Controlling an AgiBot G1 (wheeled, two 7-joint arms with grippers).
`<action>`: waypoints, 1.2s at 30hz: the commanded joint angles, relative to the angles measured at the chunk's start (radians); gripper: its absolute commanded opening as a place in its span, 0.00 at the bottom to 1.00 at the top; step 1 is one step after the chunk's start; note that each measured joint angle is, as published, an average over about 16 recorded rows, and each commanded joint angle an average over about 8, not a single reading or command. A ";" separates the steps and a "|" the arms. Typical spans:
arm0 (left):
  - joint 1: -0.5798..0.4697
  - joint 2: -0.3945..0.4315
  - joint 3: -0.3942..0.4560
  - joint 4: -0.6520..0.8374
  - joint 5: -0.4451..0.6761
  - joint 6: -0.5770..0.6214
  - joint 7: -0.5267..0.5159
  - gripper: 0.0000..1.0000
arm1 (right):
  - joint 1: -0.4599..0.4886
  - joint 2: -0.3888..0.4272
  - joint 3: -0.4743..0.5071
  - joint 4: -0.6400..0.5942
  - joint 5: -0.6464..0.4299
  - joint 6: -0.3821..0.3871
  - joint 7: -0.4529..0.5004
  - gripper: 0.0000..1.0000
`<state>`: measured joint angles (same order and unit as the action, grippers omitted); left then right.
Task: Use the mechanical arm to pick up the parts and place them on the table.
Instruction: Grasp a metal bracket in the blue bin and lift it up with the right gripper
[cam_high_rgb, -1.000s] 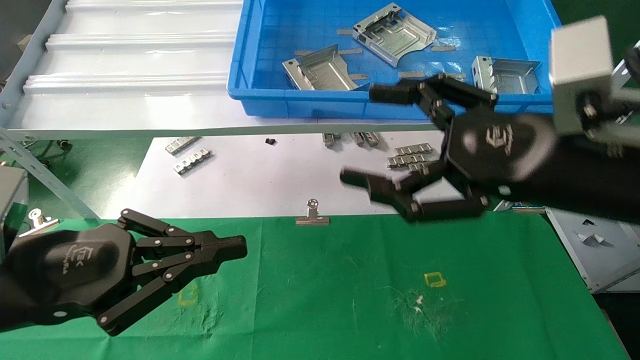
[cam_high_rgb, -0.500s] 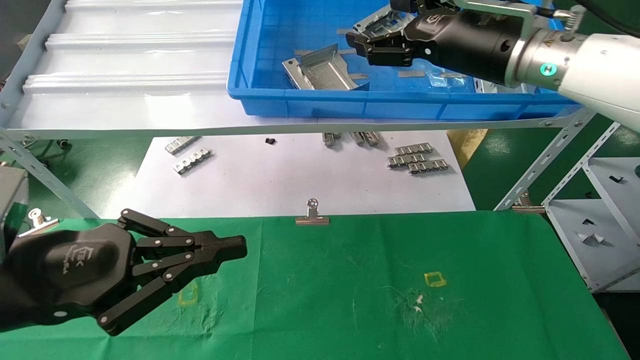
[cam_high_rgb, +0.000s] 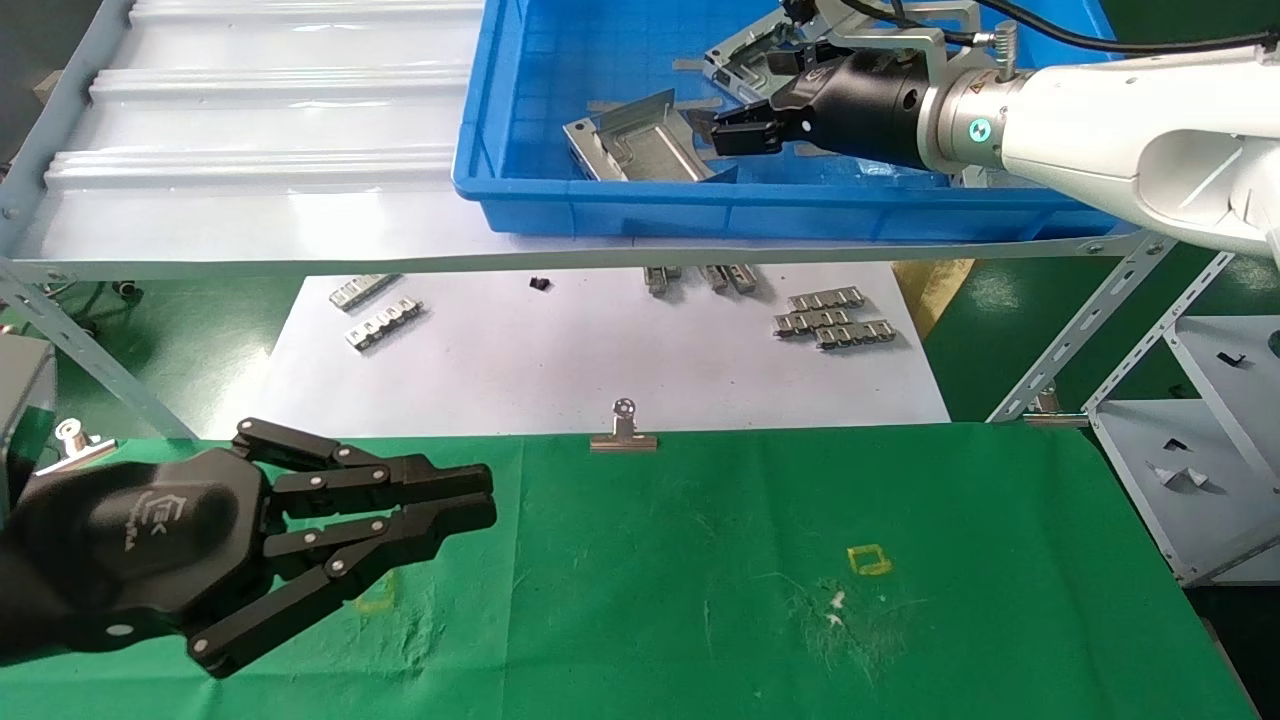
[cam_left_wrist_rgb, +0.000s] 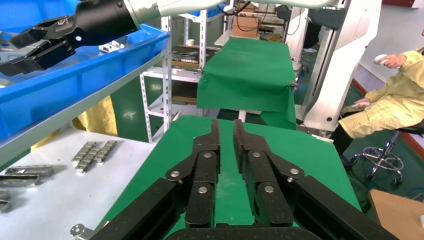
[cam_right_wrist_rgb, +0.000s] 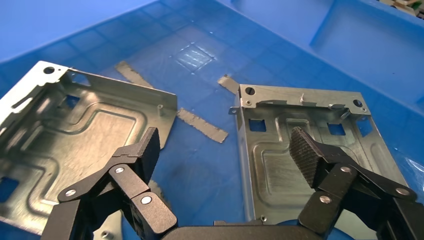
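My right gripper (cam_high_rgb: 728, 128) is inside the blue bin (cam_high_rgb: 600, 215), open and empty. In the right wrist view it (cam_right_wrist_rgb: 227, 150) hovers low over two silver parts. One fingertip (cam_right_wrist_rgb: 306, 150) is above the embossed part (cam_right_wrist_rgb: 280, 165). The other fingertip is over the bin floor beside a second part (cam_right_wrist_rgb: 75, 135). In the head view one part (cam_high_rgb: 640, 140) lies just ahead of the fingers, and another (cam_high_rgb: 745, 55) is partly hidden behind the hand. My left gripper (cam_high_rgb: 483, 497) hangs empty over the green table (cam_high_rgb: 700, 560) at the left, its fingers (cam_left_wrist_rgb: 215, 135) slightly parted.
The bin stands on a pale ribbed shelf (cam_high_rgb: 250, 130) above a white sheet (cam_high_rgb: 550, 350) carrying small notched strips (cam_high_rgb: 830, 315). A silver binder clip (cam_high_rgb: 623, 430) sits on the green cloth's far edge. Thin flat strips (cam_right_wrist_rgb: 202, 125) lie on the bin floor. A metal rack (cam_high_rgb: 1180, 470) stands at the right.
My right gripper moved across from above the white sheet into the bin and then lowered towards the parts. My left gripper's fingers parted slightly.
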<state>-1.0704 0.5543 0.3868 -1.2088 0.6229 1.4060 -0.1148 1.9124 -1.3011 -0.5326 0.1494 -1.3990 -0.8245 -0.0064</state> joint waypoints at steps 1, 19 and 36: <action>0.000 0.000 0.000 0.000 0.000 0.000 0.000 1.00 | 0.019 -0.016 -0.001 -0.041 -0.003 0.014 -0.009 0.00; 0.000 0.000 0.000 0.000 0.000 0.000 0.000 1.00 | 0.026 -0.050 -0.021 -0.082 -0.015 0.071 0.015 0.00; 0.000 0.000 0.000 0.000 0.000 0.000 0.000 1.00 | 0.042 -0.030 -0.010 -0.061 0.022 0.025 -0.040 0.00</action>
<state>-1.0704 0.5543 0.3868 -1.2088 0.6229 1.4060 -0.1148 1.9560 -1.3265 -0.5417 0.0887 -1.3764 -0.8094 -0.0507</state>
